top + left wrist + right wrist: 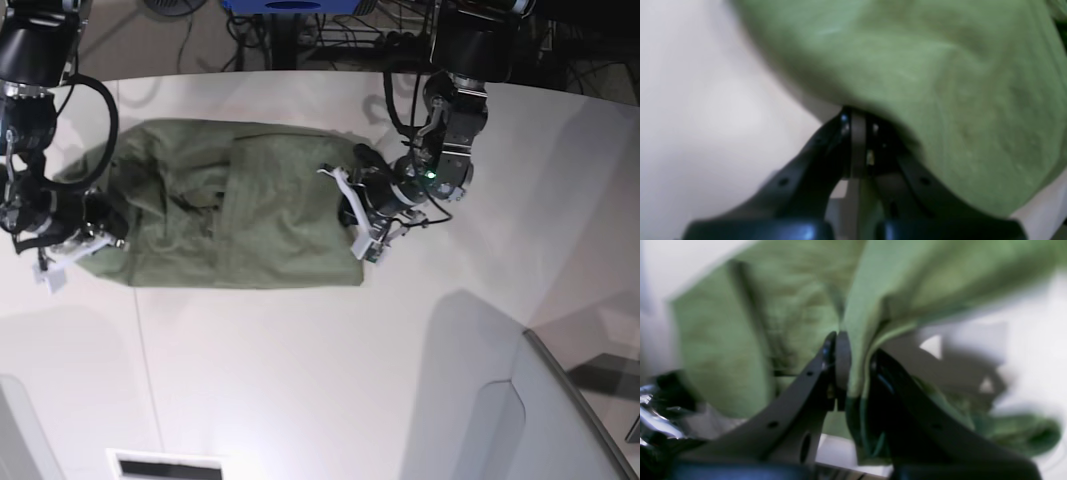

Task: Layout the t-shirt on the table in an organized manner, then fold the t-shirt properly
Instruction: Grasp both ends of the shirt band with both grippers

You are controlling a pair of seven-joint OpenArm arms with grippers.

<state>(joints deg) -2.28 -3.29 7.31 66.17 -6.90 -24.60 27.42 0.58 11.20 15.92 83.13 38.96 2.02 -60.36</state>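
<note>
Green cloth, the t-shirt (240,205), lies spread on the white table (300,360) toward its far side, roughly rectangular, with creases and a folded-over panel running down its middle. Its near edge is fairly straight; the end on the base view's left is bunched and rumpled, and the end on that view's right curls up where an arm meets it.

At the bunched end sits the right gripper (85,232). Its wrist view shows the right gripper (853,373) with dark jaws clenched on a fold of the t-shirt (750,350): a strip of green fabric runs down between the two jaws and bunches below them, while more cloth fans out above and to the side. A further lump of green lies low on that view's right, on the table (1033,350). That view is blurred, so finer detail cannot be told.

At the opposite end is the left gripper (360,215), low over the curled edge. In its wrist view the left gripper (858,146) has its jaws pressed together, and the t-shirt (923,83) drapes over and past their tips; a sliver of green shows below the jaws, but whether cloth is actually pinched between them cannot be told. Bare table (700,116) fills that view's left side.

A grey panel (520,420) stands at the table's near corner, well apart from the shirt.
</note>
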